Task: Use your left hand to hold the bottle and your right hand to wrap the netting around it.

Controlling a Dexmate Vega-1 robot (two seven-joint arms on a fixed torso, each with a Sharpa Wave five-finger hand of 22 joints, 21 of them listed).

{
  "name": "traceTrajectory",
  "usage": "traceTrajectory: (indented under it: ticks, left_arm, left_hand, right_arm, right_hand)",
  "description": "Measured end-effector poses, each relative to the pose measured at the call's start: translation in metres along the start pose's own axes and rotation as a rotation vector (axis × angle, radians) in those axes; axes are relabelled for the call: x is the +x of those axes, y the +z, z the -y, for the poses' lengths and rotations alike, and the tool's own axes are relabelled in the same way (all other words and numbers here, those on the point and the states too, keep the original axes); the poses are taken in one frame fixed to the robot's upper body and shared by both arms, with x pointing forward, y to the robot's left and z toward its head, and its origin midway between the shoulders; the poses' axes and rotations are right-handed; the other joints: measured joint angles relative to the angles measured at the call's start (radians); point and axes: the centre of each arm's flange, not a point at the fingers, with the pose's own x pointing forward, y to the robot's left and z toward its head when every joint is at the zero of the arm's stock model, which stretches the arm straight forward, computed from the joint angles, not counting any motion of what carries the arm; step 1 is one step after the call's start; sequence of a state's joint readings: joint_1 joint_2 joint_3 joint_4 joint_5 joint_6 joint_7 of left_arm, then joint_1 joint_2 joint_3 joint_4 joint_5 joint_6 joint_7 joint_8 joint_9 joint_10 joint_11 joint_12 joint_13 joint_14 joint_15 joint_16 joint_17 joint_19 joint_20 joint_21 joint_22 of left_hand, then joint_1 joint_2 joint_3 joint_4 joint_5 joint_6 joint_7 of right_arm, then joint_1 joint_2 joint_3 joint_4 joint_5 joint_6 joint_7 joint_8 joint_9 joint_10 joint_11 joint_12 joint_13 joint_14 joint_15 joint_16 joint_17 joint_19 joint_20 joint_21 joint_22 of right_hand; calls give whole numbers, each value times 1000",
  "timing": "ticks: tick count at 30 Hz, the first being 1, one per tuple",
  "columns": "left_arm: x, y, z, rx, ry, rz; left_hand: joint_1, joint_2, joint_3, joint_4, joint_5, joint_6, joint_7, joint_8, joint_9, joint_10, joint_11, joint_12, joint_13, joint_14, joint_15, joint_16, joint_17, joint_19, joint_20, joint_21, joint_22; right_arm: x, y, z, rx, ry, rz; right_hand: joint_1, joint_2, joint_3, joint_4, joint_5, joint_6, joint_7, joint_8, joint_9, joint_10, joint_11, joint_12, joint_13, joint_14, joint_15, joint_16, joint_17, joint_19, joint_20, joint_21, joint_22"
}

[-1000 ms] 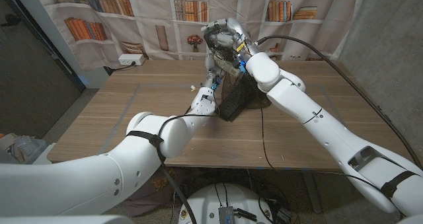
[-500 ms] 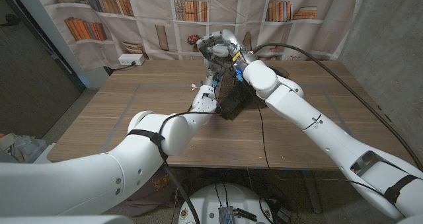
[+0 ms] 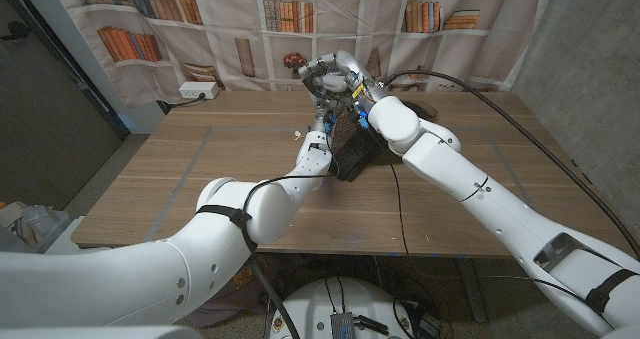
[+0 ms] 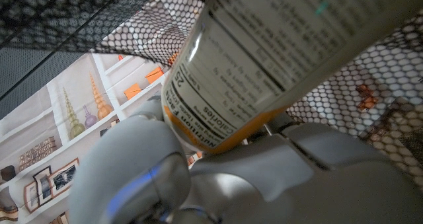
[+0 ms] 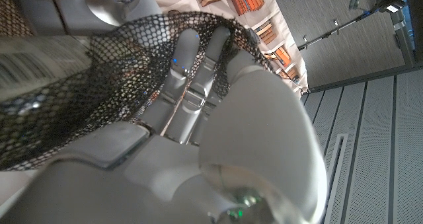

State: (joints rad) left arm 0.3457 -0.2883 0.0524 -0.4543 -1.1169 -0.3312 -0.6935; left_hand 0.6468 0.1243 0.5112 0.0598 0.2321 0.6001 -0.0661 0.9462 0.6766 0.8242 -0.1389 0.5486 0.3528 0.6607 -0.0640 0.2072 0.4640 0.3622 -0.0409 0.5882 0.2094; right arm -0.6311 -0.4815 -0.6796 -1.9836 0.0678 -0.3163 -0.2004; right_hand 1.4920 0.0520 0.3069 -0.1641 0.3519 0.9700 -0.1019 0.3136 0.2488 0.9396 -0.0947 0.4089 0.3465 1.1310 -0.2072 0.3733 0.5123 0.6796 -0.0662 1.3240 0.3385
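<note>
The left hand [image 4: 218, 178] is gripping the bottle [image 4: 264, 65] above the desk [image 3: 200, 179] while the right hand [image 5: 198, 118] is grasping the netting [image 5: 73, 112] draped over it.

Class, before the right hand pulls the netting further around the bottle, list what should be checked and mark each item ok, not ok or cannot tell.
1. Left hand holds the bottle: ok.
2. Right hand has fingers in the netting: ok.
3. Netting lies over the bottle in the left wrist view: ok.
4. Netting goes fully round the bottle: cannot tell.
5. Loose netting hangs to the table, free of the black cable: cannot tell.
</note>
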Motion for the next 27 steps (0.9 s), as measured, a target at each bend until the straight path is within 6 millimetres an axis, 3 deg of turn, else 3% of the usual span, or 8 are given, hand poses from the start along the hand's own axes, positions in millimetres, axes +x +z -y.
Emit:
traceTrajectory:
  ticks: [27]
  left_arm:
    - [-4, -2, -9, -156, 50, 20]
  left_hand:
    - [0, 0, 0, 0, 0, 0, 0, 0, 0, 0, 0, 0, 0, 0, 0, 0, 0, 0, 0, 0, 0]
  right_arm:
    - [-7, -6, -21, 1, 51, -27]
  right_hand:
    - [-1, -1, 0, 0, -1, 4, 4, 0, 5, 0, 0, 0, -1, -2, -2, -4, 5, 0, 0, 4, -9]
